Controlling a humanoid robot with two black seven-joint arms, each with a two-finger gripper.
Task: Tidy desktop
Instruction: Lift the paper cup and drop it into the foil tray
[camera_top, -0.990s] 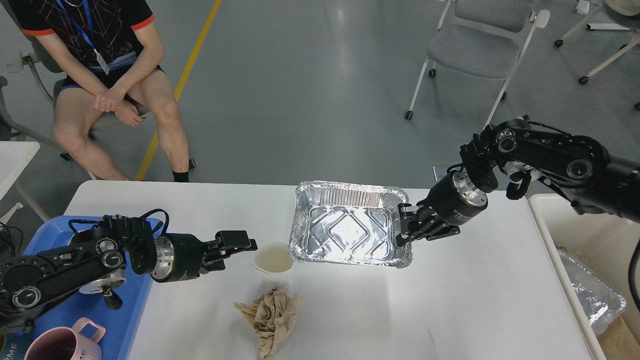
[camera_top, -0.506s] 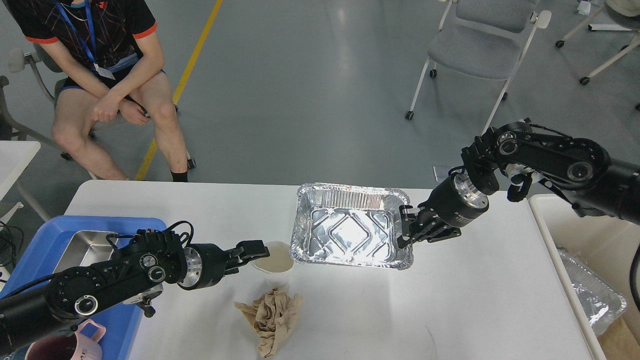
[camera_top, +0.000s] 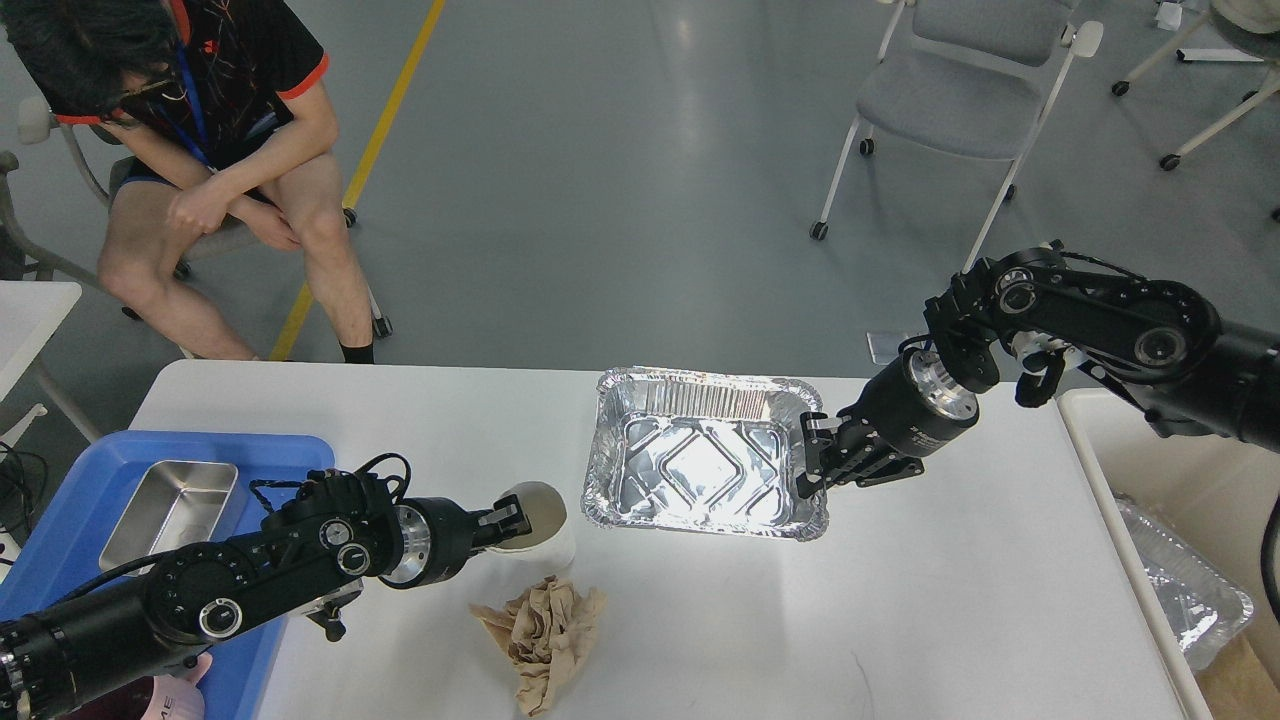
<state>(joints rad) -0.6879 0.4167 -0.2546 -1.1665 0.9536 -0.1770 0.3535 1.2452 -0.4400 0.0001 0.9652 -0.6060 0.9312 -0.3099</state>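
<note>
The white desktop (camera_top: 900, 620) carries a white paper cup (camera_top: 542, 520) and a crumpled brown paper (camera_top: 545, 630) just in front of the cup. My right gripper (camera_top: 815, 462) is shut on the right rim of an empty foil tray and holds it above the desktop. My left gripper (camera_top: 508, 520) reaches in low from the left, and its fingers are closed on the cup's left rim. The cup leans and its mouth looks like a wide oval.
A blue plastic tray (camera_top: 80, 480) at the left edge holds a steel pan (camera_top: 170, 510). A pink mug (camera_top: 165, 700) shows at the bottom left. A cream-white bin (camera_top: 1110, 470) at the right holds another foil tray (camera_top: 1180, 590). A person (camera_top: 200, 170) sits beyond the far left corner.
My left gripper moved right to the cup and closed on its rim; the cup now leans. The foil tray stayed almost still with my right gripper. The person bent forward.
</note>
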